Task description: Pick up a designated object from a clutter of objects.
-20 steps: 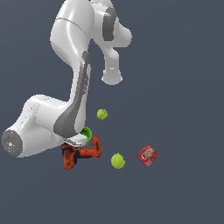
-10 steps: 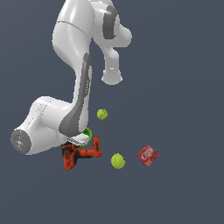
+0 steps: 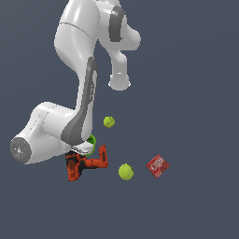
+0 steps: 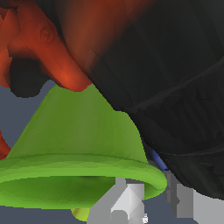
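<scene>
The green cup (image 4: 78, 140) fills the wrist view, tapered, with its wide rim and darker inside toward me. My gripper (image 4: 155, 194) stands at the cup's rim: one grey finger (image 4: 127, 199) inside the rim, the other (image 4: 188, 205) outside, close together with the cup's wall between them. In the exterior view only a sliver of the cup (image 3: 92, 139) shows behind the arm's hand, which hides the fingers. The orange-black drill (image 3: 86, 164) lies right against the cup and looms in the wrist view (image 4: 48, 48).
Two yellow-green balls (image 3: 109, 122) (image 3: 125, 172) lie on the exterior view's right of the cup. A red flat box (image 3: 158, 165) lies farther right. A sliver of the dark blue stick (image 4: 158, 160) shows between the cup and the drill's black part (image 4: 175, 87).
The arm has barely moved over the cup, hiding about as much of it as before. The drill, balls and box have not moved.
</scene>
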You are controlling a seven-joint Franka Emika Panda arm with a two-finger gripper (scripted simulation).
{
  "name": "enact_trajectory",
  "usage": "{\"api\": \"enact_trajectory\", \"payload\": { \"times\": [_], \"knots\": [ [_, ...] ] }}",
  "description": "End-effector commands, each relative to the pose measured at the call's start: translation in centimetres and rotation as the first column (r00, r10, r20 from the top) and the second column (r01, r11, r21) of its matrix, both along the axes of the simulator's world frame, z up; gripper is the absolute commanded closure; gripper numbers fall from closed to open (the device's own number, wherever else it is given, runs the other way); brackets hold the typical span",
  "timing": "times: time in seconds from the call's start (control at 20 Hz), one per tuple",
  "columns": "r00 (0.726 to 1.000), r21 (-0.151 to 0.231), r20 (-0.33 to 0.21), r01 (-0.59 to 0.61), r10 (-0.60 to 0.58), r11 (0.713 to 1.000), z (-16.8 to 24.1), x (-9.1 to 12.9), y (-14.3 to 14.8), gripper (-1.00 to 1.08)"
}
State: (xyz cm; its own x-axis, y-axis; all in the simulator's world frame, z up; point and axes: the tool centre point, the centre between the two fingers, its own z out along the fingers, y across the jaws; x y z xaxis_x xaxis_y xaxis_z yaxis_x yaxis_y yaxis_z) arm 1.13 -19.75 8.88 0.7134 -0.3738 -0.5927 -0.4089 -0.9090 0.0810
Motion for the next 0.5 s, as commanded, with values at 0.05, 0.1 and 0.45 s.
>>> {"api": "enact_trajectory", "payload": {
  "times": [0.05, 0.1, 0.45],
  "knots": [
    [1.000, 0.000, 0.000, 0.000, 0.000, 1.000, 0.0, 0.0, 0.0, 1.08],
    [1.000, 0.000, 0.000, 0.000, 0.000, 1.000, 0.0, 0.0, 0.0, 1.08],
    [1.000, 0.001, 0.000, -0.001, 0.001, 1.000, 1.8, -0.4, 0.1, 1.08]
  ]
}}
